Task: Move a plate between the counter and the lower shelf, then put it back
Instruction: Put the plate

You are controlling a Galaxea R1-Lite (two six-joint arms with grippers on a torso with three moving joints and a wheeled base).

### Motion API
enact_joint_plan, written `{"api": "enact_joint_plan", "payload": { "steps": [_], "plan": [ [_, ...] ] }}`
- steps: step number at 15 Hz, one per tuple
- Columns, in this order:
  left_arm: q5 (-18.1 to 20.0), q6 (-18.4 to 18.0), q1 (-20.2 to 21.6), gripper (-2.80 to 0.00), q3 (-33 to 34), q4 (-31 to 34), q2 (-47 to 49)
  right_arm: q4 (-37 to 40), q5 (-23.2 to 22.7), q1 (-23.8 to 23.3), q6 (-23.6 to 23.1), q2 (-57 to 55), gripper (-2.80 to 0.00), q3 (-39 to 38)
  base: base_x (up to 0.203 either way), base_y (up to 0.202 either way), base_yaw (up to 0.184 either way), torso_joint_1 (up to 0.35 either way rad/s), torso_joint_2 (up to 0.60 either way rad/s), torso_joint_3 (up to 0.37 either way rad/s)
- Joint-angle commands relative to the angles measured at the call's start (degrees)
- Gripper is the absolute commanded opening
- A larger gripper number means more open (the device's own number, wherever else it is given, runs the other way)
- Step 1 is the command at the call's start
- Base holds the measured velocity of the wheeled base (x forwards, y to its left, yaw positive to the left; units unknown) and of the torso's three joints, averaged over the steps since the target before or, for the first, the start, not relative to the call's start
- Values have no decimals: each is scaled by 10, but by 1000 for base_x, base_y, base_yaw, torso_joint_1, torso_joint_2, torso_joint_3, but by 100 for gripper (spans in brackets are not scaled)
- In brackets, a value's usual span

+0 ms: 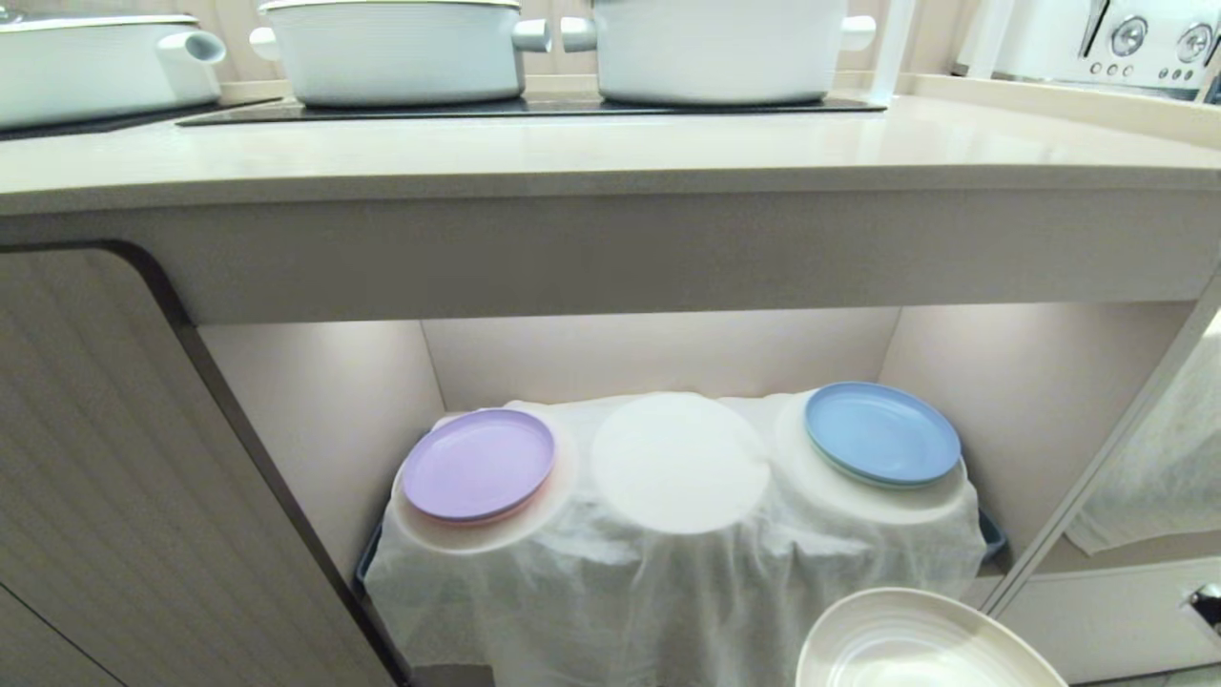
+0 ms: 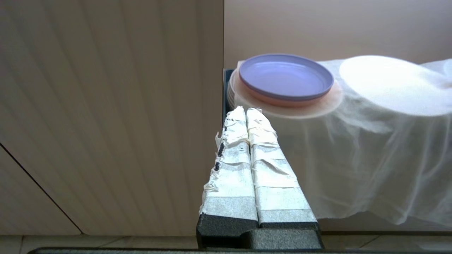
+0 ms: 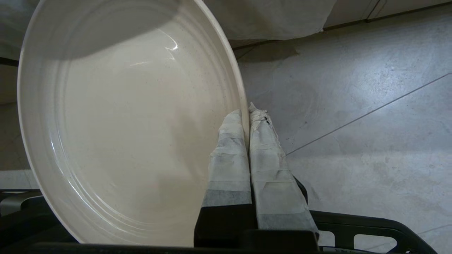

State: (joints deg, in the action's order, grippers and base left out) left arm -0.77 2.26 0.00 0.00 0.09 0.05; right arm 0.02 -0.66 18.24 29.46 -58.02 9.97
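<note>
Nearest the robot, the plate (image 1: 916,644) is held out in front of the lower shelf, low and to the right, clear of the white cloth (image 1: 668,582); in the right wrist view the right gripper (image 3: 248,114) is seen pinching the plate's rim, one finger on each face, with the plate tilted, its inside facing up, over the grey floor (image 3: 353,106). The left gripper (image 2: 246,114) is parked beside the ribbed cabinet door (image 1: 124,458), its fingers pressed together on nothing.

Further in, the lower shelf (image 1: 1030,401) carries three cloth-draped round pads; the lilac plate (image 1: 479,464) rests on the pad near the shelf's left wall, the blue plate (image 1: 881,432) on the pad near the right wall, and the middle pad (image 1: 679,462) is bare. Above and beyond, the desk (image 1: 610,153) bears three white pots (image 1: 396,52) on its black panels towards the back edge.

The step in hand is judged to be a carry between shelf and desk; which way cannot be told from the scene alone. If the shelf is the goal, the plate must be levelled, brought in under the desk's front edge and set flat on the middle pad, between the coloured plates without touching either; if the desk, it must be lifted clear of the thick front edge and laid on the bare strip before the pots.
</note>
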Motion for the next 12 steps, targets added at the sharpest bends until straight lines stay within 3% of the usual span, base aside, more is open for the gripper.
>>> {"api": "enact_joint_plan", "payload": {
  "steps": [1,12],
  "plan": [
    [0,0,0,-280,0,0,0,0,0,1,2,-2,-280,-1,0,0,0,37,-271,-259],
    [0,0,0,-280,0,0,0,-1,-2,7,0,-1,-280,-1,0,0,0,165,-457,-290]
  ]
}}
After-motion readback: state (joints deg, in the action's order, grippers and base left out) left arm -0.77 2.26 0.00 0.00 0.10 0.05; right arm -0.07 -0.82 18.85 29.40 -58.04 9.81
